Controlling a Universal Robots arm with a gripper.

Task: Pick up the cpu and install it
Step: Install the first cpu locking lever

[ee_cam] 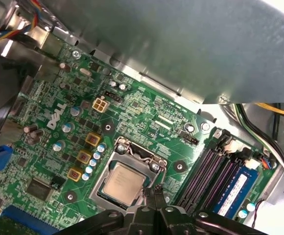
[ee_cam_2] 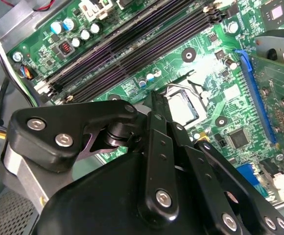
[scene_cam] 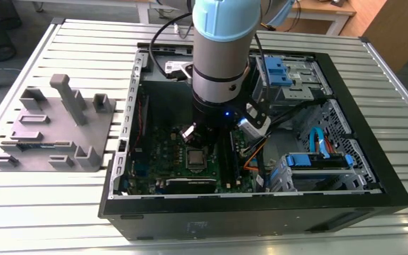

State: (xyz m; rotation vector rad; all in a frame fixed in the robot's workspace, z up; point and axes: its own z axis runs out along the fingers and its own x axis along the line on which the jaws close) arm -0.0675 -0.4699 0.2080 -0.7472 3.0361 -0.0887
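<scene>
Black gripper linkages fill the foreground in both wrist views, and the gripper [ee_cam: 154,192] hangs with its fingertips [ee_cam: 159,191] drawn together to a narrow point, nothing between them. Just beyond the tips lies the cpu [ee_cam: 124,182], seated flat inside the metal socket frame [ee_cam: 132,157] on the green motherboard [ee_cam: 49,127]; whether the tips touch its edge cannot be resolved. Dark memory slots [ee_cam: 208,171] run beside the socket. In the exterior view, the arm [scene_cam: 222,58] descends vertically into the open computer case [scene_cam: 374,175], wrist directly above the socket. A grey plastic block [scene_cam: 51,127] rests on the slatted table [scene_cam: 402,95] at the exterior view's left.
</scene>
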